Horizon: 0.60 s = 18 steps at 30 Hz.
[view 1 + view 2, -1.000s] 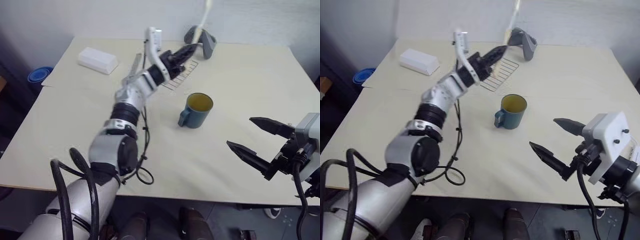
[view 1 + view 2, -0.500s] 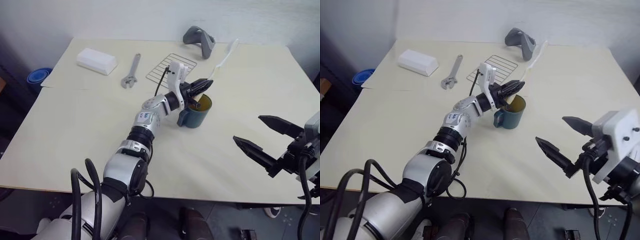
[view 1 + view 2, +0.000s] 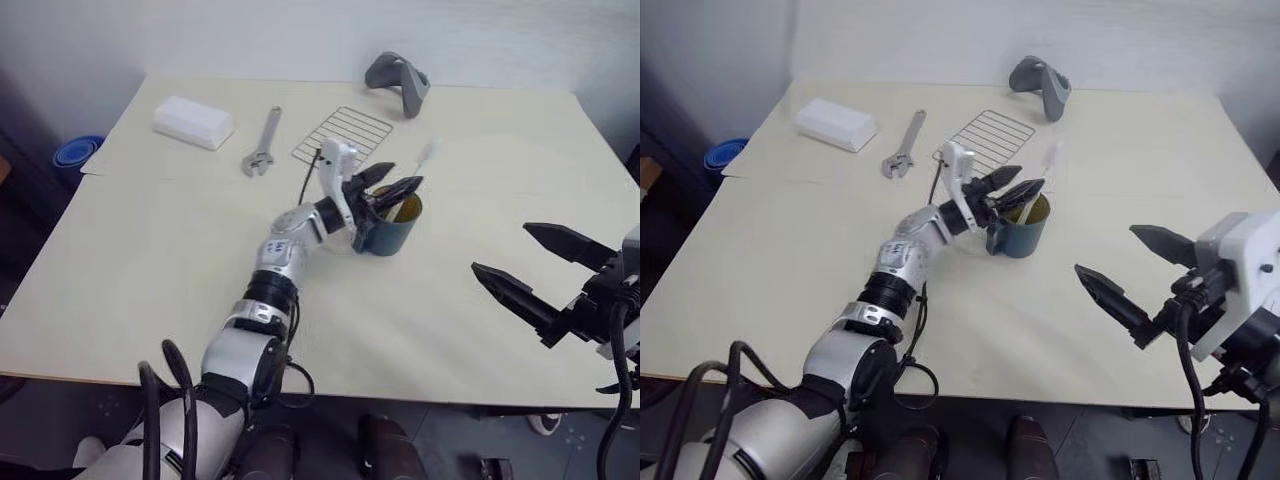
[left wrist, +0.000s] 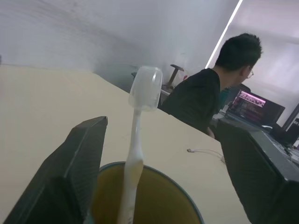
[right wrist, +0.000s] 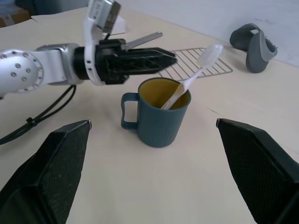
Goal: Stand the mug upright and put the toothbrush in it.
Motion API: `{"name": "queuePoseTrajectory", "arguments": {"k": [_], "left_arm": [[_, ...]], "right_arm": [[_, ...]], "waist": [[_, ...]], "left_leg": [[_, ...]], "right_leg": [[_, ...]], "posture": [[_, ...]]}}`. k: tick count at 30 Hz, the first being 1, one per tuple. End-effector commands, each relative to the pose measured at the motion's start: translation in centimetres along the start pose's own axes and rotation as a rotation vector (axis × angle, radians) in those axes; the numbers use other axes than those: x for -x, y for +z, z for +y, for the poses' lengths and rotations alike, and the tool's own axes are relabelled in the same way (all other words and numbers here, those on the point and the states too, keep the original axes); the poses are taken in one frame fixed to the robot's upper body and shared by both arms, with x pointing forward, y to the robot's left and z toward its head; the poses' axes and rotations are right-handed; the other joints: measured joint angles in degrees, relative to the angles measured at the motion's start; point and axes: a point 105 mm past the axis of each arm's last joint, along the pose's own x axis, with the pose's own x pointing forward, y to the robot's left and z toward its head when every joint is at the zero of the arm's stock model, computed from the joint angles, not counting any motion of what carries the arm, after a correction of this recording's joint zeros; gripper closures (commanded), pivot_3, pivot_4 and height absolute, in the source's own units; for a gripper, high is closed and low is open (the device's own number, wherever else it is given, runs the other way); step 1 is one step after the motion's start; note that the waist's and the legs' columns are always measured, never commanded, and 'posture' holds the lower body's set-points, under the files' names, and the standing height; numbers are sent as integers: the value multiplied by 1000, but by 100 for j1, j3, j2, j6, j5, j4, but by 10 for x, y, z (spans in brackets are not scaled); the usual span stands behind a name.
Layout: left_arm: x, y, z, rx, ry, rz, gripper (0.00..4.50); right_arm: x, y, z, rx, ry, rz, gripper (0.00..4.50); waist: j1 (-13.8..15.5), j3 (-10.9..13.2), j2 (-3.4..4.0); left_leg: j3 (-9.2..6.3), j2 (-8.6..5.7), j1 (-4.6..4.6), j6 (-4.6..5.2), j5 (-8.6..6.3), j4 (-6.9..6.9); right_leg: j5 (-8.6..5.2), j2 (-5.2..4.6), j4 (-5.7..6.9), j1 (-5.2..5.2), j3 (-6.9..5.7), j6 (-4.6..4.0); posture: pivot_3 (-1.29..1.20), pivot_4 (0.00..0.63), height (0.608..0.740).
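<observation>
Cream toothbrush (image 5: 189, 79) inside upright mug (image 5: 159, 114), between spread left end effector (image 3: 392, 188) fingers

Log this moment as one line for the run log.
mug: upright | toothbrush: in mug, head out, leaning on rim | left gripper: open at mug rim | right gripper: open, apart

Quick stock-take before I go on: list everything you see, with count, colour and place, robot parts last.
mug: 1, dark teal with yellow inside, upright mid-table
toothbrush: 1, pale cream, standing in the mug, head leaning out over the rim
wire rack: 1, metal, behind the mug
wrench: 1, grey, left of the rack
white block: 1, far left of the table
grey gadget: 1, curved, far edge of the table
blue bowls: stacked, off the table's left edge
person: 1, dark top, seated beyond the table
left gripper: black, open at the mug's rim
right gripper: black, open, right of the mug
</observation>
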Motion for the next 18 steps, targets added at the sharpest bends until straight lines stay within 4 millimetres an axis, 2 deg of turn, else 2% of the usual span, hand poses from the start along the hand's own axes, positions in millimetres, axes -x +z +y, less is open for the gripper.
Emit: {"name": "queuePoseTrajectory", "arguments": {"k": [1, 3, 8, 11, 13, 18], "left_arm": [[38, 42, 2, -85, -33, 11, 39], [59, 52, 1, -126, -52, 72, 39], [144, 73, -16, -364, -289, 475, 39], [185, 87, -9, -495, -305, 696, 39], [192, 94, -8, -508, -295, 741, 39], [182, 101, -8, -529, -259, 654, 39]], "right_arm": [[-1, 2, -3, 21, 10, -13, 0], [-1, 0, -5, 17, 18, -2, 0], [2, -12, -18, 10, 36, 71, 0], [1, -16, -27, 14, 51, 89, 0], [0, -16, -33, 7, 55, 88, 0], [-7, -21, -35, 2, 73, 91, 0]], "waist": [[-38, -2, 3], [-45, -4, 8], [-2, -5, 13], [6, -4, 15], [33, -5, 17], [52, -5, 17]], "left_leg": [[0, 4, 1, -2, -1, 0], [0, 12, 3, -7, -1, -1], [-4, 5, 2, -8, -2, 0], [-5, 6, 3, -9, -3, -4], [-11, 5, 4, -8, -3, -3], [-20, -3, 1, 2, -5, -1]], "right_leg": [[0, 4, 0, 0, 1, 0], [0, 10, 2, -1, 2, -1], [0, 6, -8, 2, -2, -2], [-1, 5, -16, 5, -6, -4], [-1, 3, -27, 15, -12, -5], [0, -6, -28, 22, -16, -4]], "posture": [[0, 150, 740], [0, 150, 740], [0, 150, 740], [0, 150, 740], [0, 150, 740], [0, 150, 740]]}}
